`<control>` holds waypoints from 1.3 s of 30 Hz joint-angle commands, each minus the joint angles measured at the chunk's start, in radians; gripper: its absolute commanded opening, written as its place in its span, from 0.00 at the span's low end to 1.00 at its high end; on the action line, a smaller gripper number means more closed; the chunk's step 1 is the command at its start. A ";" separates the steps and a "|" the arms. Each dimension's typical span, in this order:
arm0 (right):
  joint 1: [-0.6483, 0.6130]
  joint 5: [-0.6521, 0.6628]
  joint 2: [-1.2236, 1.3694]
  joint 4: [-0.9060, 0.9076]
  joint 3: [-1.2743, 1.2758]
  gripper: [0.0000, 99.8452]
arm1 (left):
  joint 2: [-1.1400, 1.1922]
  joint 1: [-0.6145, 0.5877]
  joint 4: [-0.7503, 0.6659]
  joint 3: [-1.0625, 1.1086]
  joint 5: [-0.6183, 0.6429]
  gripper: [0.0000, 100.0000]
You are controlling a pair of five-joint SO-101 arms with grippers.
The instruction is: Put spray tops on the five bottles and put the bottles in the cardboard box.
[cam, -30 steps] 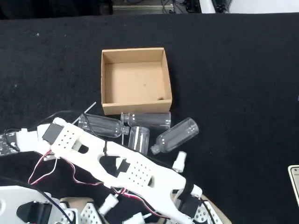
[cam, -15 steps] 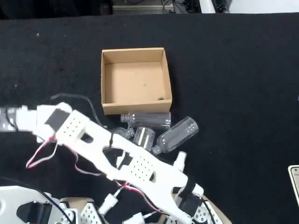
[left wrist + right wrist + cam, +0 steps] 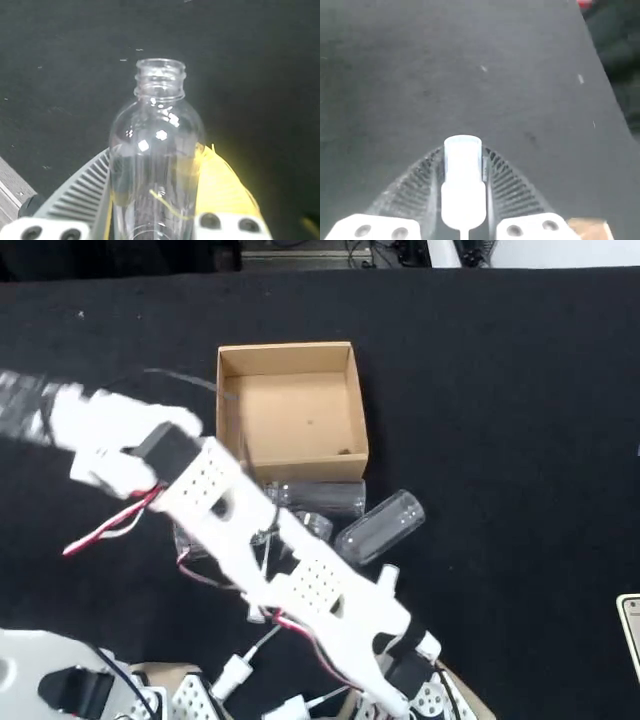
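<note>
My left gripper [image 3: 156,150] is shut on a clear bottle [image 3: 160,100], whose open neck points away over the black table. My right gripper [image 3: 463,152] is shut on a white spray top [image 3: 463,192]. In the high view the right arm [image 3: 230,520] stretches from the near right across to the far left, with its gripper [image 3: 20,405] at the left edge. The cardboard box [image 3: 227,410] stands open behind it. Four clear bottles [image 3: 320,496] [image 3: 382,526] [image 3: 305,528] lie just in front of the box, partly under the arm. A white spray top [image 3: 385,584] lies near them.
More white spray tops [image 3: 234,674] [image 3: 288,707] lie by the arm bases at the near edge. A thin tube [image 3: 180,380] shows beside the box's left wall. Open black table lies to the right and behind the box.
The right arm has swung its gripper along the left edge from the near side toward the far side, now level with the box. Two of the bottles on the table have shifted a little.
</note>
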 commanded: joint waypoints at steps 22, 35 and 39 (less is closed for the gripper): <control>0.307 -0.262 -0.762 0.311 -0.039 0.01 | -1.162 0.628 -0.258 0.912 0.324 0.05; 0.385 -0.368 -1.268 0.163 0.707 0.01 | -1.768 0.944 -0.796 1.629 0.543 0.05; 0.385 -0.436 -1.374 0.064 0.911 0.01 | -1.981 1.036 -0.815 1.778 0.608 0.05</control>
